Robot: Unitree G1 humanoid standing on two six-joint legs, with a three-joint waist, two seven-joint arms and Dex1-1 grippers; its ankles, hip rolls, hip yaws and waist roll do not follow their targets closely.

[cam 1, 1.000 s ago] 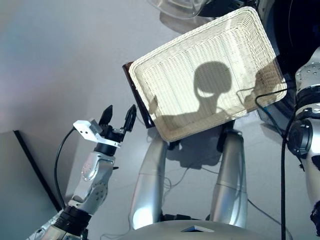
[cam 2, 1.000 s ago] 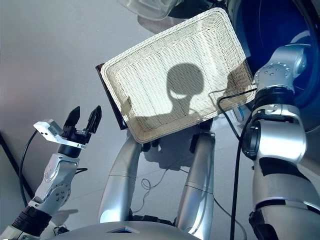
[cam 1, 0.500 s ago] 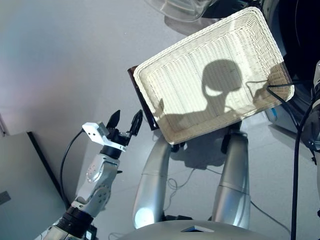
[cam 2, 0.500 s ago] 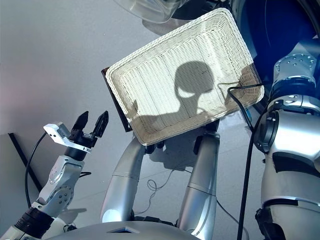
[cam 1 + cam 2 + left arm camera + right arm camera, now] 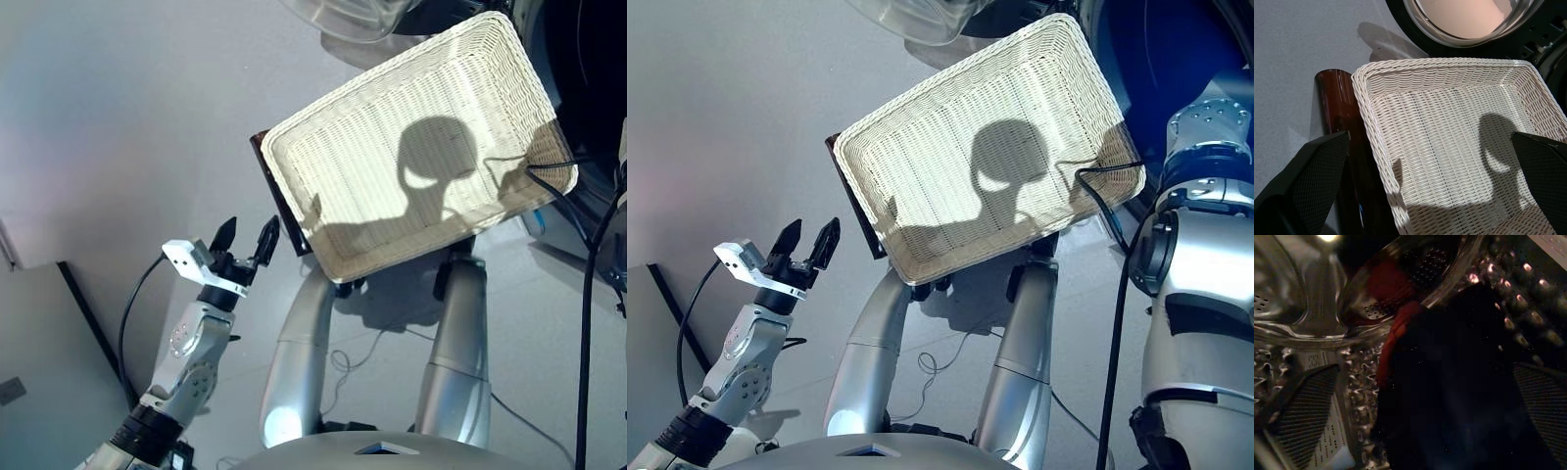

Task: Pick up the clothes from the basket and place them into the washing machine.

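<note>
Basket [image 5: 490, 59] holds nothing; red cloth [image 5: 1396, 333] lies in drum [image 5: 1298, 298].

The basket [image 5: 411, 147] lies bare, open from above; inside the drum [image 5: 1312, 357], dark cloth [image 5: 1459, 396] fills the right gripper's [image 5: 1415, 401] path.

Head views: bright, even light from above and behind casts a sharp, dark head-shaped shadow on the basket [image 5: 411, 108]. Left wrist view: well lit and sharp, with the black fingers [image 5: 1312, 181] blurred at the corners. Right wrist view: very dim, with glints on the steel drum [image 5: 1298, 298] and soft focus.
</note>
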